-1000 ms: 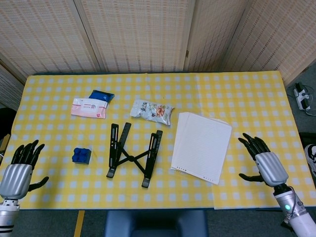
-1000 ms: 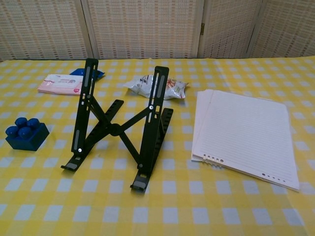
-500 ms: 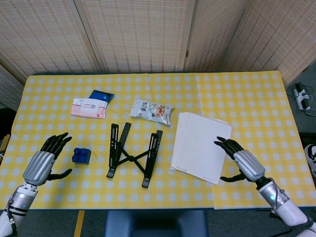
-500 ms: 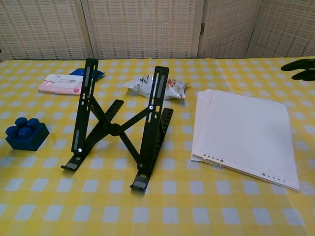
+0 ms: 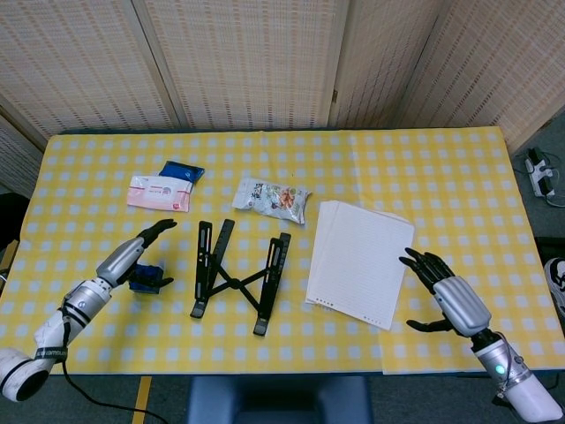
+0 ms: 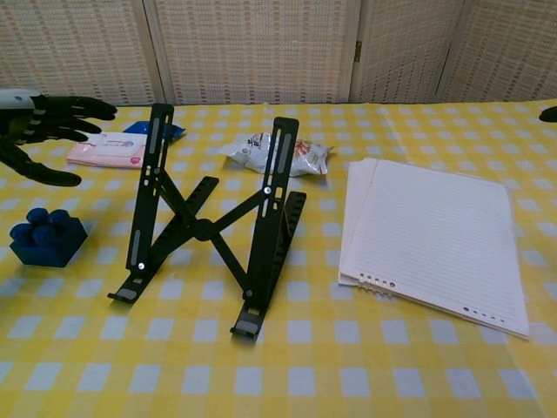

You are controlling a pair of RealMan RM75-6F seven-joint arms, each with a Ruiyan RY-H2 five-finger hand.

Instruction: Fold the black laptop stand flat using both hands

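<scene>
The black laptop stand [image 5: 239, 276] [image 6: 211, 222] stands unfolded at the table's middle, its two arms raised and crossed by an X-brace. My left hand [image 5: 139, 254] [image 6: 48, 129] hovers open just left of the stand, above the blue block, fingers spread toward the stand's left arm without touching it. My right hand [image 5: 448, 299] is open at the front right, beyond the paper and far from the stand. In the chest view only a fingertip of it shows at the right edge.
A blue toy block [image 5: 145, 278] [image 6: 46, 236] sits under my left hand. A stack of lined paper [image 5: 360, 261] [image 6: 434, 237] lies right of the stand. Behind are a snack bag [image 5: 271, 198], a pink tissue pack [image 5: 159, 193] and a blue packet [image 5: 181, 170].
My left hand has reached right, from the front-left edge to over the blue block beside the stand. My right hand moved in over the paper's edge, then drew back right.
</scene>
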